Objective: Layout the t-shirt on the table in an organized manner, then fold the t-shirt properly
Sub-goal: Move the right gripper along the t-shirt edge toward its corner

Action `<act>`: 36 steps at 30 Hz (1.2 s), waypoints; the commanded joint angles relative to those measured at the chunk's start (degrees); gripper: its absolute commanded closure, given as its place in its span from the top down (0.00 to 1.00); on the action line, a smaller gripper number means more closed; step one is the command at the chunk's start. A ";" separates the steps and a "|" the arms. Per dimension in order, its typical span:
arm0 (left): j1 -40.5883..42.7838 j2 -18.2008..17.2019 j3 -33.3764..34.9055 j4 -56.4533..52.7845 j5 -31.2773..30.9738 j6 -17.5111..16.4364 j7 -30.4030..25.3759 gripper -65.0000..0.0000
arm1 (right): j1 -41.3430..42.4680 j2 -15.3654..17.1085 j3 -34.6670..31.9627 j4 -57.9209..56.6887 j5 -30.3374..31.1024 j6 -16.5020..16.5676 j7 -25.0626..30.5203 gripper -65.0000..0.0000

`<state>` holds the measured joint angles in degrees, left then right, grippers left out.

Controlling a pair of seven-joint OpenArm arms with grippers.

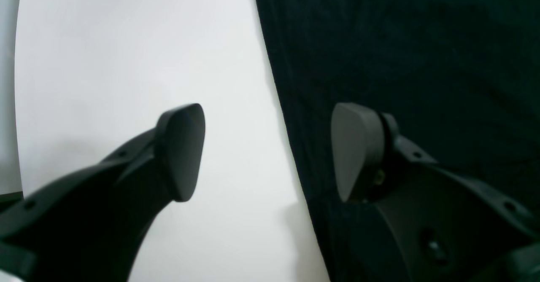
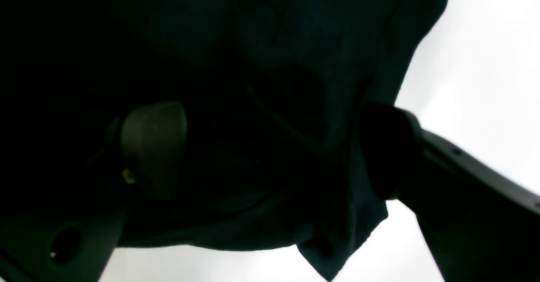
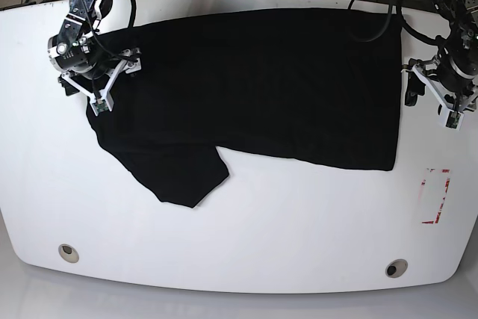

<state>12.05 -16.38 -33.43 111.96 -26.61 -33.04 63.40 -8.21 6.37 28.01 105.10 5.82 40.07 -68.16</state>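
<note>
The t-shirt lies spread across the upper half of the table, plain black side up, with no print showing. Its straight hem runs down the 3 o'clock side and one sleeve sticks out toward 7 o'clock. The cloth is mostly flat, so I judge the laying-out step nearly done and folding not yet begun.

The right gripper sits at the shirt's 9 o'clock end, near the shoulder. In its wrist view the jaws stand wide apart with bunched dark fabric between and around them; one pad shows against the cloth, and nothing looks clamped. The left gripper hovers at the 3 o'clock hem. Its wrist view shows the jaws apart, straddling the cloth edge: one finger over bare white table, the other over black fabric.

Next, as I judge it, each gripper must drop and pinch its own edge, then pull outward to 9 and 3 o'clock to take out the wrinkles near the shoulder. The shoulder fabric is rumpled, so the right side risks grabbing several layers
</note>
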 commanded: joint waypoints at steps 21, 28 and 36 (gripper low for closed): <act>-0.49 -0.81 -0.28 0.79 -0.33 0.11 -1.20 0.67 | -1.33 0.71 -4.05 3.60 0.37 -0.07 0.60 0.33; -0.49 -0.81 -0.28 0.79 -0.33 0.11 -1.20 0.67 | -1.59 0.71 -4.14 3.96 0.11 -0.07 0.60 0.02; -0.49 -0.89 -0.28 0.79 -0.33 0.11 -1.20 0.67 | -2.74 0.88 -3.79 6.77 0.29 -0.07 0.60 0.00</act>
<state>12.05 -16.40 -33.41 111.92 -26.61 -33.04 63.40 -11.44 6.55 24.01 109.34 5.85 40.07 -68.25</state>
